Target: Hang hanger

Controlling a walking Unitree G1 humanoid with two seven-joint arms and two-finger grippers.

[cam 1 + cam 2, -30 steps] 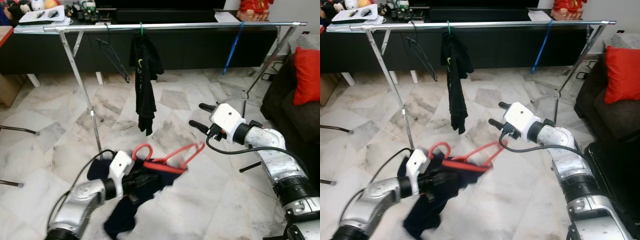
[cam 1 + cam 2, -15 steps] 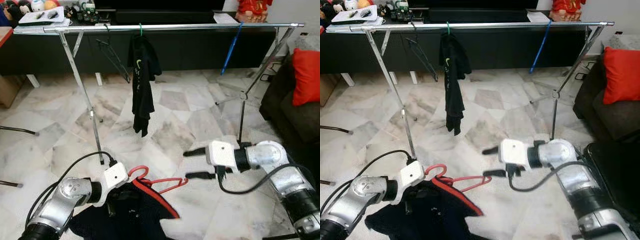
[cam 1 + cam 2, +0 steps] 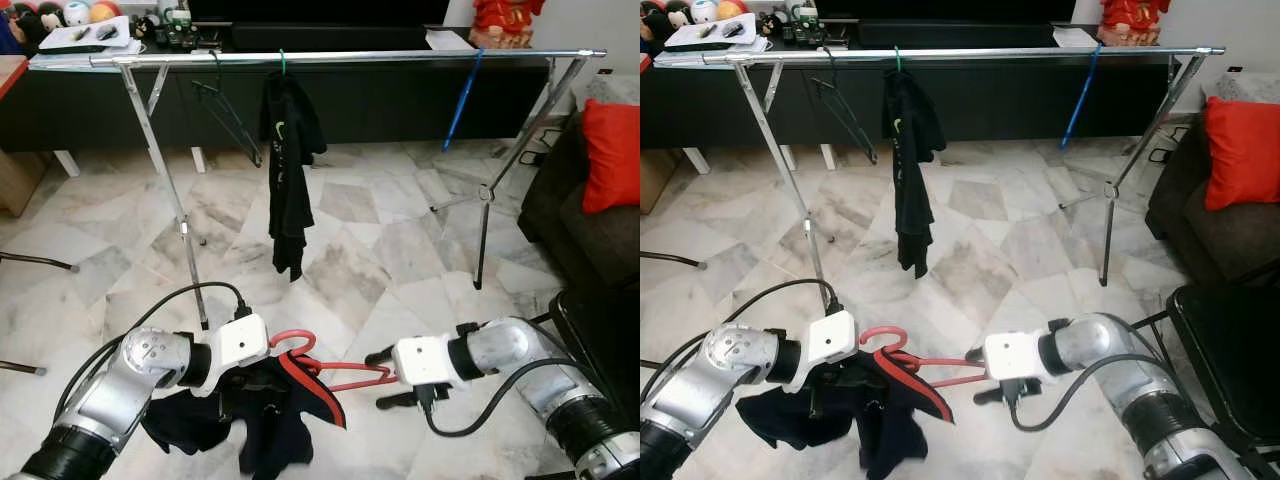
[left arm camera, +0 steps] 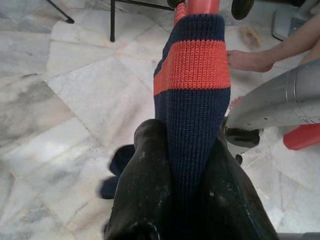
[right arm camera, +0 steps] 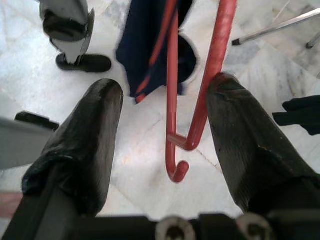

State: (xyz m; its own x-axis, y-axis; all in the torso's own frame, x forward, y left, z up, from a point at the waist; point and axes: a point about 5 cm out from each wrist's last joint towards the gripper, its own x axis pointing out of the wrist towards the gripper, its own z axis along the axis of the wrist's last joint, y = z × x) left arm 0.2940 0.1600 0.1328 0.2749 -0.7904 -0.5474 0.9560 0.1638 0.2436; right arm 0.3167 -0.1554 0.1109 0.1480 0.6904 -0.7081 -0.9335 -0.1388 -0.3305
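Fingers of the left gripper were clamped on the knit garment, navy with an orange stripe, which was draped on the red hanger. Both were held low over the marble floor, well below the clothes rail. The right gripper was spread wide around the hanger's far end, 1 finger just touching a rod, nothing yet squeezed. The hanger was judged light, stiff and thin, its smooth rods likely to slip or swivel in a loose pinch. The knit was judged soft and limp, prone to slide off if tilted. A hold on the frame near the hook was judged best, keeping the hook free for the rail.
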